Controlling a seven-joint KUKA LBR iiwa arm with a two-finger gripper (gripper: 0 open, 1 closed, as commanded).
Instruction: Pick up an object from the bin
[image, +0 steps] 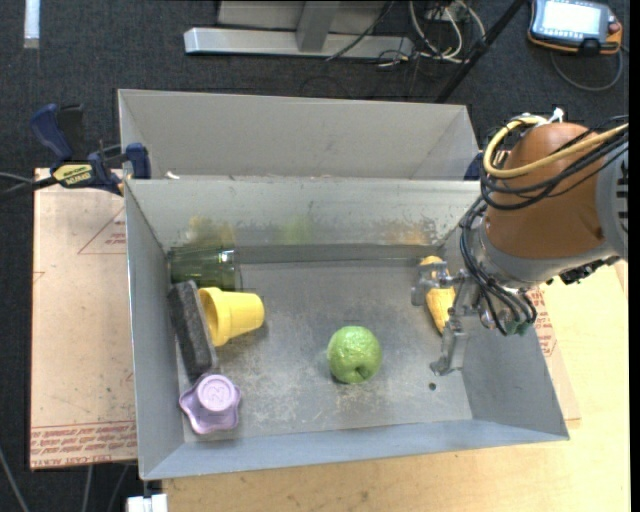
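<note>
- One camera view, looking down: six loose things lie on the floor of the grey metal bin (300, 210).
- The gripper (445, 358) hangs low at the bin's right side, close to the floor; whether it is apart or together cannot be told.
- Just beside it, partly hidden by the wrist, lies a yellow curved banana-like thing (434, 300); contact between the two cannot be told.
- A round green apple (354, 354) sits mid-floor, apart from the gripper.
- Along the left wall lie a yellow plastic cup (232, 314) on its side, a dark grey oblong block (190, 328), a lilac flower-shaped piece (211, 403) and a green translucent glass (203, 268).
</note>
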